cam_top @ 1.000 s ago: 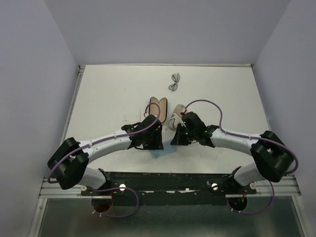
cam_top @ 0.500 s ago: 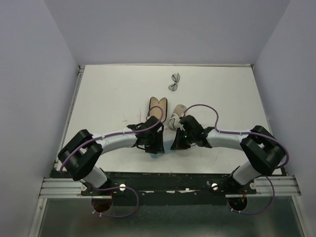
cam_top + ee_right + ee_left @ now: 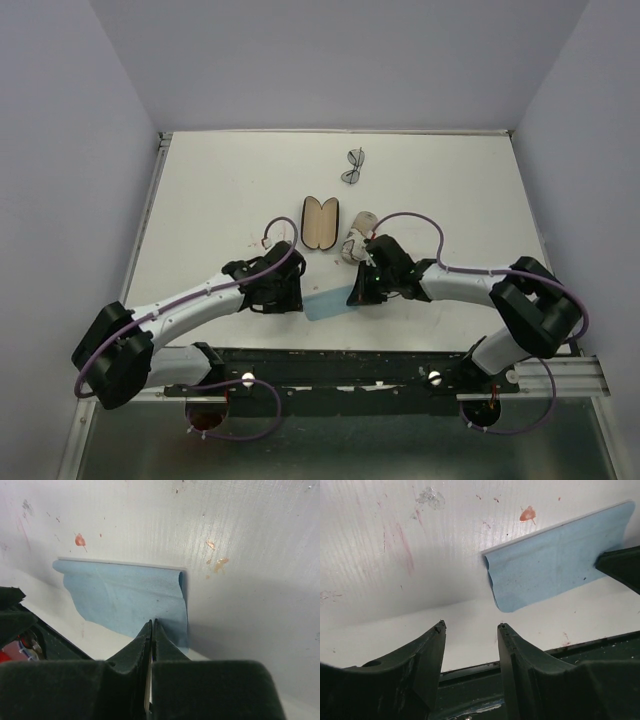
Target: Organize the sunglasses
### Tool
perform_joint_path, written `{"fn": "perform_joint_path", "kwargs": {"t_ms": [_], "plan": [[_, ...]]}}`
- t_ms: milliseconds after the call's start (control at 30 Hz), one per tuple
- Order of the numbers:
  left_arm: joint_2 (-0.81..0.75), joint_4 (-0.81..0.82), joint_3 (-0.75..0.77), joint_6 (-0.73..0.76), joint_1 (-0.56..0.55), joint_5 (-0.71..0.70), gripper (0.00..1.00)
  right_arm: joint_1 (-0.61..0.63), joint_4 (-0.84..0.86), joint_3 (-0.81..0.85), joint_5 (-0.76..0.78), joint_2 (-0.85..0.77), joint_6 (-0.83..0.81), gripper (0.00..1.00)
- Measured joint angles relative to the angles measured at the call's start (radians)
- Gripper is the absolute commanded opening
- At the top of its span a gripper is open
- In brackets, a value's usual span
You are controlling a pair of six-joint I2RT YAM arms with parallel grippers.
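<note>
Right gripper (image 3: 151, 622) shut, resting on top of blue cloth (image 3: 125, 592), near front of table (image 3: 200, 200). Left gripper (image 3: 470, 626) half open, empty, just beside cloth. Dark-framed sunglasses (image 3: 354, 166) lie far back, beyond open case (image 3: 320, 221).

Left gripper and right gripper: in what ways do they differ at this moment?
The left gripper has its jaws apart and holds nothing; the right gripper is shut, touching the top of the cloth. The left one is beside the cloth, apart from it. Both hang low near the front of the table.
</note>
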Motion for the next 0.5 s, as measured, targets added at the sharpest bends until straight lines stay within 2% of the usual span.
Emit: {"fn": "perform_joint_path", "kwargs": {"t_ms": [100,167,233,300,333,400,500], "plan": [[-0.035,-0.006,0.003,0.0,0.003,-0.022,0.57,0.0,-0.003,0.0,-0.005,-0.01,-0.016,0.13],[-0.04,-0.009,0.011,-0.001,0.013,-0.032,0.7,0.0,-0.008,0.0,-0.006,-0.032,-0.032,0.17],[-0.044,-0.011,0.025,-0.001,0.032,-0.041,0.77,0.0,-0.013,0.003,-0.003,-0.066,-0.042,0.25],[-0.056,-0.013,0.04,-0.002,0.056,-0.048,0.87,0.0,-0.018,0.015,0.007,-0.105,-0.052,0.37],[-0.065,-0.014,0.049,0.0,0.069,-0.052,0.98,0.0,-0.018,0.024,0.018,-0.127,-0.058,0.45],[-0.101,-0.013,0.07,0.001,0.101,-0.061,0.99,0.0,-0.019,0.048,0.055,-0.167,-0.067,0.62],[-0.16,-0.006,0.084,0.001,0.138,-0.079,0.99,0.0,-0.018,0.103,0.143,-0.196,-0.082,0.81]]}}
